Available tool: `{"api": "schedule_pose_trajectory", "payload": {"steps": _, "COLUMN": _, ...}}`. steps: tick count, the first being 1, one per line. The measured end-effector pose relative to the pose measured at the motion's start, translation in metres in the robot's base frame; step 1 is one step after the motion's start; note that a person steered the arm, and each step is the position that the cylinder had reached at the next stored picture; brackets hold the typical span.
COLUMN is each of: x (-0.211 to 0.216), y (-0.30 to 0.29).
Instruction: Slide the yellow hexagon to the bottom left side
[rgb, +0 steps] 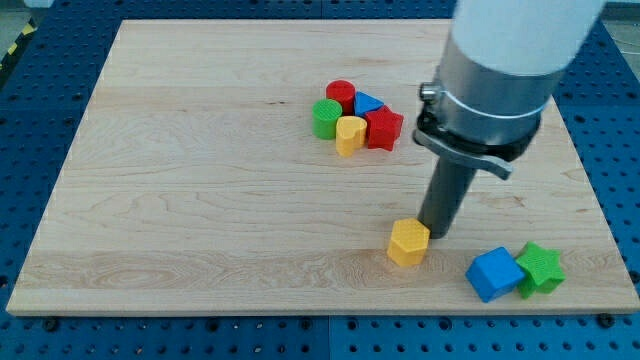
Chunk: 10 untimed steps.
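The single camera view showed a pale wooden worktop (200, 200) resting on a blue perforated base (620, 120). One robot arm (500, 70) came down from the view's top right, white above, grey below, ending in a straight dark rod. This arm carried no pincer, so there was nothing released, clenched or grasping; the rod's lower end, my tip (434, 234), stood on the worktop.

Eight blocks were in view. One yellow hexagon (408, 242) lay just beside my tip, toward the view's lower left of it, and seemed to touch it, though contact could not be confirmed. It sat right of centre, near the view's bottom edge of the worktop.

Up and to the view's left of my tip, well apart from it, five blocks huddled together: one red cylinder (341, 95), one green cylinder (326, 118), one yellow heart-like block (350, 135), one blue triangle (367, 103) and one red star-like block (383, 129).

To the view's lower right of my tip, two more blocks touched each other: one blue cube (494, 274) and one green star (541, 268).

By colour there were two yellow, two red, two green and two blue.
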<state>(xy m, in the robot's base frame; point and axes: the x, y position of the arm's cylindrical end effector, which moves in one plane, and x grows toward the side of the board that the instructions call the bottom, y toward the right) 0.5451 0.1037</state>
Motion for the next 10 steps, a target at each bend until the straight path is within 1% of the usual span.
{"api": "schedule_pose_trajectory", "payload": {"steps": 4, "x": 0.009, "y": -0.001}}
{"api": "schedule_pose_trajectory", "payload": {"steps": 6, "x": 0.006, "y": -0.034}}
{"api": "schedule_pose_trajectory", "payload": {"steps": 9, "x": 0.006, "y": -0.046}}
{"api": "schedule_pose_trajectory", "payload": {"steps": 10, "x": 0.006, "y": -0.058}}
